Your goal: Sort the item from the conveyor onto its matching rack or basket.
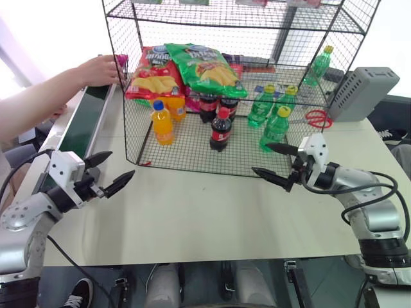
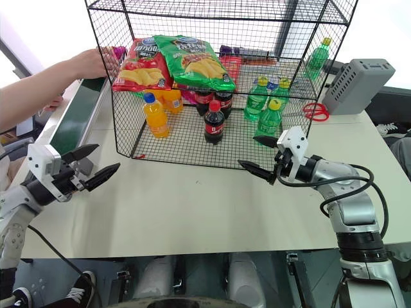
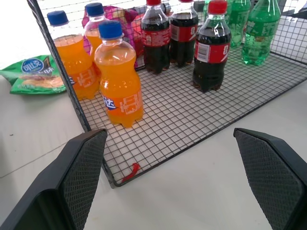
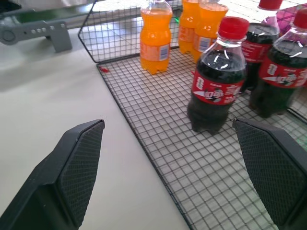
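Pink chip bag (image 1: 121, 61) in person's hand (image 1: 97, 69) over conveyor (image 1: 82, 123), far from both open jaws.

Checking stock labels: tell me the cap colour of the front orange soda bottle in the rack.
Blue. The front orange soda bottle has a blue cap, clearest in the left wrist view.

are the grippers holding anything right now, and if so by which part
Nothing is held. The left gripper and the right gripper both stand open over the table, with no item between their fingers.
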